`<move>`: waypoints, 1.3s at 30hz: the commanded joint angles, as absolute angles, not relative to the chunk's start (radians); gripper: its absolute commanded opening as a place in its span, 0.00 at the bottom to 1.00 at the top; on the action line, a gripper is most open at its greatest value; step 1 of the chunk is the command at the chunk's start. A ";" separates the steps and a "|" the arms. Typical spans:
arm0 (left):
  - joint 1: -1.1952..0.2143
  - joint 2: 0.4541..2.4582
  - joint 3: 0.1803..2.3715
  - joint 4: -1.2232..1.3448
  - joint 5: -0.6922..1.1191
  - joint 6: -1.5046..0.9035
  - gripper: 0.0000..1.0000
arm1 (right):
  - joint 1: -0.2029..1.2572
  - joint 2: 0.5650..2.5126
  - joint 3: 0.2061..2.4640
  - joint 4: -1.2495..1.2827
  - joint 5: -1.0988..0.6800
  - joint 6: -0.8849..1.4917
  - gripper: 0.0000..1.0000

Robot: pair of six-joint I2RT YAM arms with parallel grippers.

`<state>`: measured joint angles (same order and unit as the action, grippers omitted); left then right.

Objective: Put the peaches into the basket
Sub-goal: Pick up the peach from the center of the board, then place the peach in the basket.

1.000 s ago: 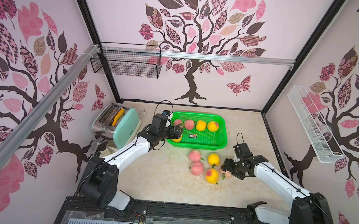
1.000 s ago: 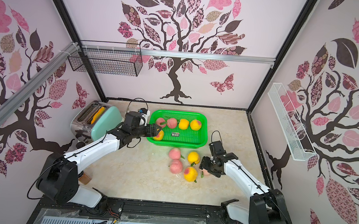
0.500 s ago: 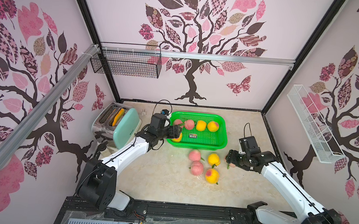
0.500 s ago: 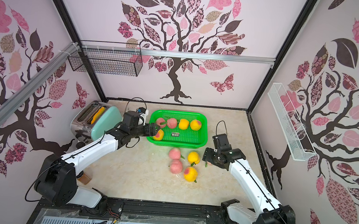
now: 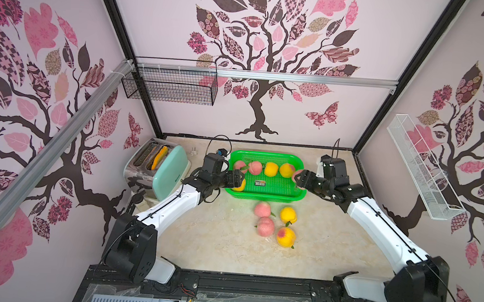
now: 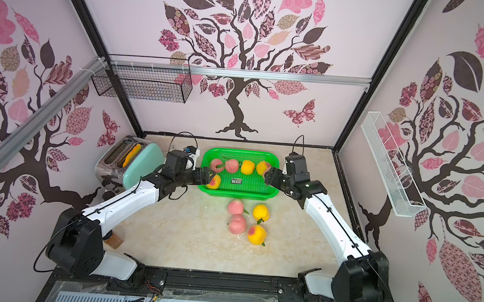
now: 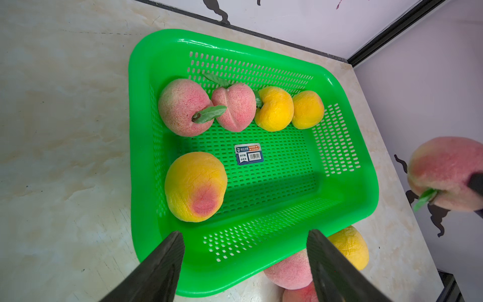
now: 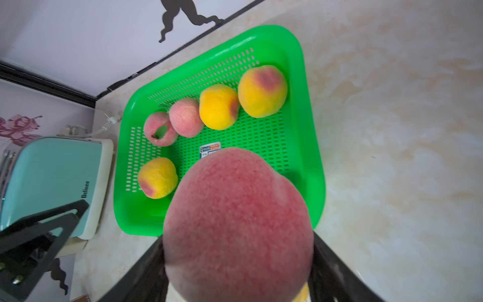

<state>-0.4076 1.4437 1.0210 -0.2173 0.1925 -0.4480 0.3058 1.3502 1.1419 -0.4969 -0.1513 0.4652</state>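
The bright green basket (image 5: 263, 196) (image 6: 238, 192) (image 7: 138, 104) (image 8: 303, 104) stands at the back of the table with several peaches in it: a back row (image 5: 271, 169) and a yellow one (image 7: 196, 187) in its front left corner. Several more peaches (image 5: 265, 226) (image 6: 238, 224) lie on the table just in front of it. My right gripper (image 5: 298, 177) (image 8: 237, 261) is shut on a pink peach (image 5: 296, 174) (image 8: 237, 222) (image 7: 444, 172), held in the air at the basket's right edge. My left gripper (image 5: 239, 181) (image 7: 244, 235) hangs open and empty over the front left corner.
A mint-green toaster (image 5: 170, 166) with an orange slice (image 5: 156, 157) in a slot stands left of the basket. A black wire basket (image 5: 170, 84) hangs on the back wall. A long white wire basket (image 5: 422, 164) hangs on the right wall.
My right arm has lifted the pink peach from the table beside the loose group and carried it back to the basket's right edge. The left gripper has barely moved.
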 commanded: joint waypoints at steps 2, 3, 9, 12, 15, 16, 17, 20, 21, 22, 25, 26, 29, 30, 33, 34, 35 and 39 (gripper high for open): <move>-0.391 1.428 1.040 -0.240 0.218 -0.451 0.78 | 0.323 1.444 1.262 -0.395 -0.228 0.480 0.73; -0.387 1.430 1.047 -0.246 0.223 -0.452 0.78 | 0.326 1.472 1.281 -0.379 -0.235 0.477 0.73; -0.371 1.445 1.039 -0.230 0.258 -0.476 0.78 | 0.330 1.720 1.502 -0.473 -0.311 0.425 0.73; -0.370 1.440 1.037 -0.225 0.278 -0.485 0.78 | 0.346 1.811 1.571 -0.495 -0.363 0.437 0.72; -0.367 1.442 1.021 -0.192 0.287 -0.498 0.78 | 0.389 1.872 1.620 -0.511 -0.365 0.431 0.72; -0.368 1.445 1.025 -0.195 0.289 -0.500 0.78 | 0.407 1.894 1.640 -0.519 -0.360 0.424 0.72; -0.368 1.446 1.029 -0.205 0.288 -0.500 0.78 | 0.418 1.914 1.660 -0.529 -0.357 0.420 0.72; -0.367 1.442 1.027 -0.210 0.287 -0.496 0.78 | 0.456 1.992 1.739 -0.576 -0.374 0.394 0.72; -0.366 1.442 1.020 -0.203 0.285 -0.495 0.78 | 0.463 2.021 1.767 -0.598 -0.381 0.381 0.72; -0.367 1.439 1.018 -0.206 0.285 -0.494 0.78 | 0.470 2.047 1.794 -0.616 -0.384 0.371 0.72; -0.365 1.418 1.014 -0.224 0.279 -0.492 0.78 | 0.481 2.115 1.858 -0.668 -0.396 0.362 0.71; -0.364 1.410 1.008 -0.225 0.273 -0.486 0.78 | 0.486 2.133 1.871 -0.680 -0.402 0.361 0.71; -0.365 1.392 0.997 -0.228 0.251 -0.467 0.78 | 0.504 2.162 1.875 -0.686 -0.390 0.352 0.71; -0.365 1.386 0.997 -0.240 0.241 -0.463 0.78 | 0.508 2.173 1.876 -0.688 -0.384 0.352 0.71; -0.365 1.367 1.000 -0.257 0.236 -0.457 0.78 | 0.511 2.195 1.880 -0.699 -0.385 0.352 0.71; -0.365 1.363 1.000 -0.257 0.232 -0.455 0.78 | 0.511 2.195 1.874 -0.697 -0.380 0.353 0.71; -0.365 1.361 1.000 -0.257 0.222 -0.455 0.78 | 0.512 2.191 1.864 -0.694 -0.376 0.354 0.71; -0.365 1.363 1.007 -0.256 0.233 -0.460 0.78 | 0.515 2.199 1.856 -0.688 -0.393 0.369 0.72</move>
<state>-0.3698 1.3705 1.0084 -0.2489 0.2367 -0.4713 0.5064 2.1990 1.8412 -0.6788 -0.3855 0.3733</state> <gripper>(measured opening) 0.778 0.729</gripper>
